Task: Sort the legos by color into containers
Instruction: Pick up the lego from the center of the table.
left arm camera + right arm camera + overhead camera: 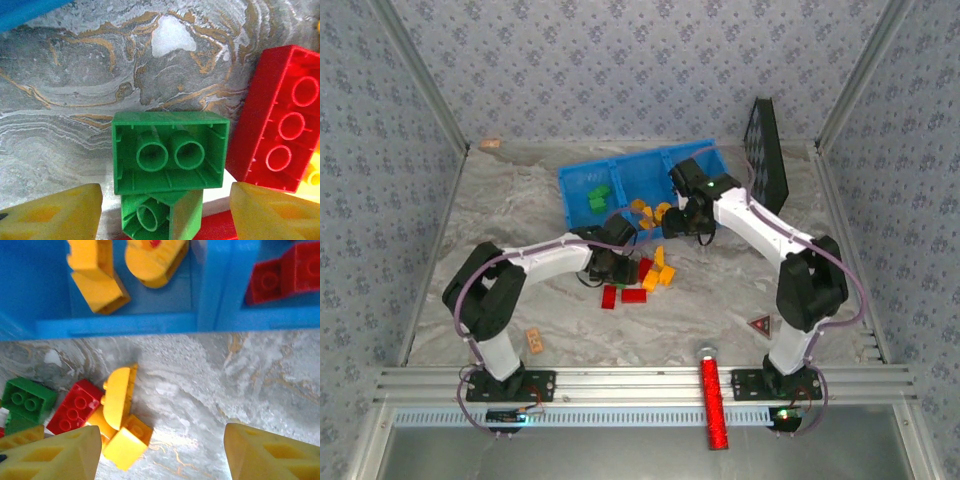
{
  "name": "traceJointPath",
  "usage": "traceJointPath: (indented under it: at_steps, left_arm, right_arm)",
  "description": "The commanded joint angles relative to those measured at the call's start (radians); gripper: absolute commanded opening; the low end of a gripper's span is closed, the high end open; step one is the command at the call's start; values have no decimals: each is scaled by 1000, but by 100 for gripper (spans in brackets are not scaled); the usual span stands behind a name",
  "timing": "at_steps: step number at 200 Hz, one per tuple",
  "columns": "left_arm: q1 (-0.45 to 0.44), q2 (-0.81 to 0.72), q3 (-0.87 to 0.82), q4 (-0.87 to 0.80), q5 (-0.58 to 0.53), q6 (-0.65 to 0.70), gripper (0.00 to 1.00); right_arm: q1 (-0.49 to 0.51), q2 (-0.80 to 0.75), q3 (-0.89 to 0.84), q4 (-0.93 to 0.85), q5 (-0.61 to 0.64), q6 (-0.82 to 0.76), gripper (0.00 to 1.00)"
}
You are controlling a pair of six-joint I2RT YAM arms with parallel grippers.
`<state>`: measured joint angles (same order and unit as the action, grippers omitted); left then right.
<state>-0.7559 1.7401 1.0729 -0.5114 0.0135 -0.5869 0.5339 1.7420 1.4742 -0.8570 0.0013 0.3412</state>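
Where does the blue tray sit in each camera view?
Top external: blue tray, upper centre.
Left wrist: a sliver in the upper-left corner.
Right wrist: its near wall spans the top.
Shared landmark: the loose red brick.

I see red, green and yellow legos (633,295) lying loose on the tabletop (520,200) beside the blue containers (638,180), others sorted inside.

Overhead overview; close downward wrist views sharing green brick (170,152)
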Motion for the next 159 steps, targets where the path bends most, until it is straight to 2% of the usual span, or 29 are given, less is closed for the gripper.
traceJointPath:
  at_steps: [1, 52, 93, 134, 159]
  left_arm:
    - [-12, 25, 34, -12, 23, 7, 67]
    - [-23, 47, 21, -50, 8, -15, 63]
    - [-23, 54, 5, -65, 5, -43, 51]
    - [-23, 43, -8, -82, -10, -45, 41]
    - [-21, -1, 13, -130, -36, -36, 39]
  right_arm:
    - [-14, -76, -58, 21, 3, 34, 67]
    - [-61, -107, -106, 18, -3, 39, 67]
    - [-63, -119, -103, 27, -12, 40, 66]
    - [-53, -147, -196, 84, -77, 76, 66]
    - [-29, -162, -272, 141, -135, 107, 67]
